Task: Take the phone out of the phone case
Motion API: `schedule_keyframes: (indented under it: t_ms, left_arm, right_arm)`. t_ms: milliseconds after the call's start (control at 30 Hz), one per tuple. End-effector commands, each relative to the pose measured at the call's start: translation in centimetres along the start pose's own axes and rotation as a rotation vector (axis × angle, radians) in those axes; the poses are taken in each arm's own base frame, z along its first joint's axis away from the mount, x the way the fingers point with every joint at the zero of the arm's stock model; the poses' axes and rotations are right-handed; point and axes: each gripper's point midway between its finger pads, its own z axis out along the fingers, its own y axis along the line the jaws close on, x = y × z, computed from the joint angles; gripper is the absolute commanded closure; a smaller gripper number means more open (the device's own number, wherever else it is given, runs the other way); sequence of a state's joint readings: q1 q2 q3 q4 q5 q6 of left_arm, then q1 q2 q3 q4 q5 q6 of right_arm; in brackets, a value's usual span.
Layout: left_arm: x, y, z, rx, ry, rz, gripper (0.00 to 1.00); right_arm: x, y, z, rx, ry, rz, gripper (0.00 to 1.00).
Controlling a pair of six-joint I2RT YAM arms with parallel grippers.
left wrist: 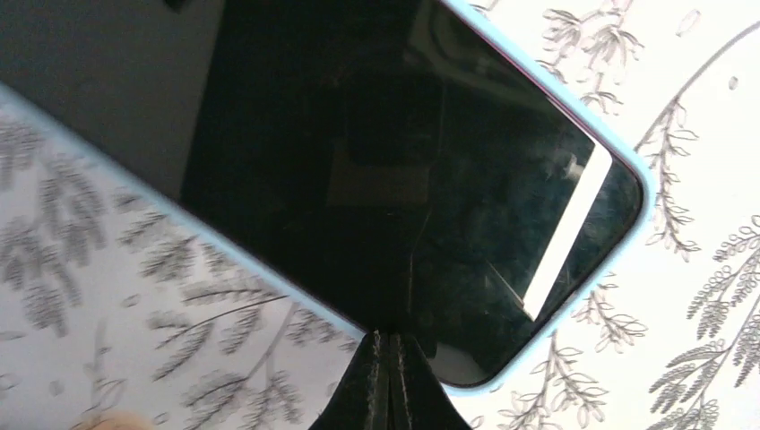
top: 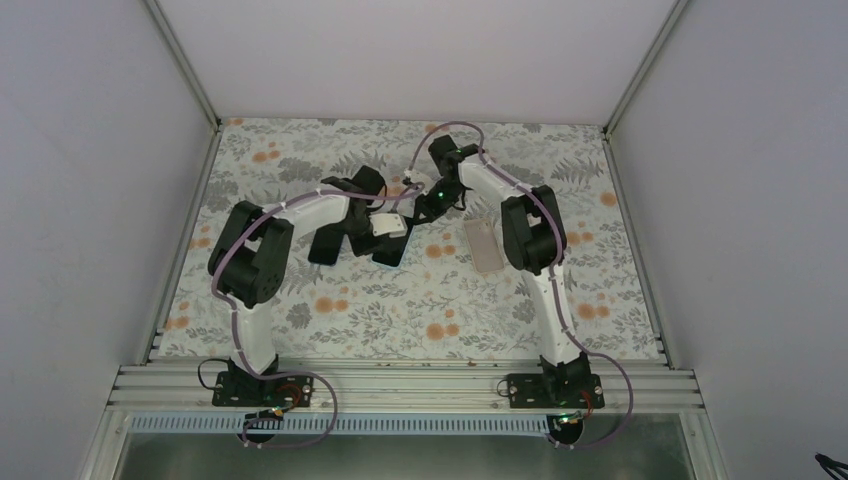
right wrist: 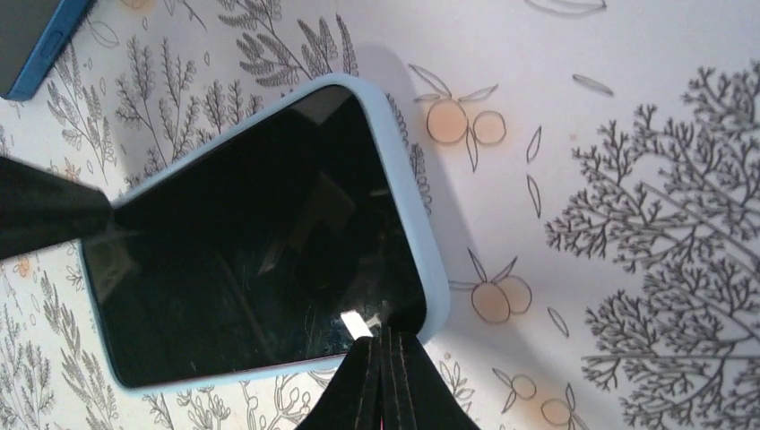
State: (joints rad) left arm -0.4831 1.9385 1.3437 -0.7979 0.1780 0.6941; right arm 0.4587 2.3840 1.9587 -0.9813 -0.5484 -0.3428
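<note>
While I am watching, the left gripper (left wrist: 388,335) is sitting fully closed against the pale blue phone case (right wrist: 406,206) rim, the right gripper (right wrist: 385,333) likewise at another corner; whether either is pinching, I cannot tell. The phone (left wrist: 385,161) is lying inside, screen up, on the floral table (top: 400,320).

Nothing legible in any view. Dark phone screen (left wrist: 358,161) blank apart from reflections. Light blue phone case (right wrist: 417,224) plain along its visible rim, with no brand or lettering. Floral table cover (top: 400,310) printed with leaves and orange fruit only, no words or numbers.
</note>
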Motion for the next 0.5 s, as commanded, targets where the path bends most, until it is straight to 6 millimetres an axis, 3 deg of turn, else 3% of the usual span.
schedule_keyframes:
  t_ms: [0,233,467]
  left_arm:
    - [0.2,-1.1,1.3,0.011,0.017,0.004,0.98]
    - [0.8,-0.5,1.2,-0.043,0.016,-0.004,0.98]
    - [-1.3,-1.5,-0.1,0.001,-0.077,0.003,0.98]
  right_arm:
    - [-0.6,1.0,1.0,-0.034,0.013,-0.006,0.96]
    - [-0.4,1.0,1.3,-0.033,0.018,-0.01,0.96]
    - [-0.7,1.0,1.8,-0.037,0.02,-0.014,0.96]
